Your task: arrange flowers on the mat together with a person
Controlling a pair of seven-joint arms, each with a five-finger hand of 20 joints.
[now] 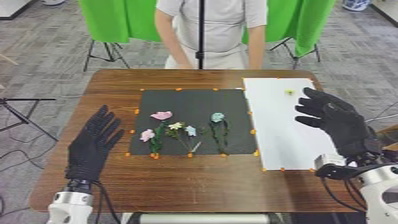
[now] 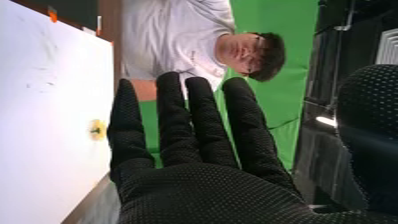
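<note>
The workpiece is the small yellow flower [image 1: 290, 92], located on the white sheet [image 1: 282, 132] near its far end. The bloom can be identified; we cannot make out a stem, so we cannot tell its long axis.

Governing relation: in the head view, the flower lies just to the left of the foremost fingertip of the right hand [image 1: 341, 125]. The right hand is raised beside and partly over the sheet's right edge, fingers directed forward and to the left. It is wide: fingers straight and spread, thumb set well apart, nothing held. We judge it the hand to use, being by far the nearer. The next move should call for a shift left and a descent, then a closing on the flower. If we descend without the leftward correction, we may press the sheet beside the bloom or push the light flower away.

To the left of the sheet, the black mat [image 1: 191, 100] carries the arranged flowers [image 1: 176, 126], blooms away from us and stems running toward us. We judge the arrangement well advanced, with the yellow flower outstanding.

Outermost, the left hand [image 1: 91, 145] is positioned left of the mat over the brown table [image 1: 178, 187], fingers straight, empty.
</note>
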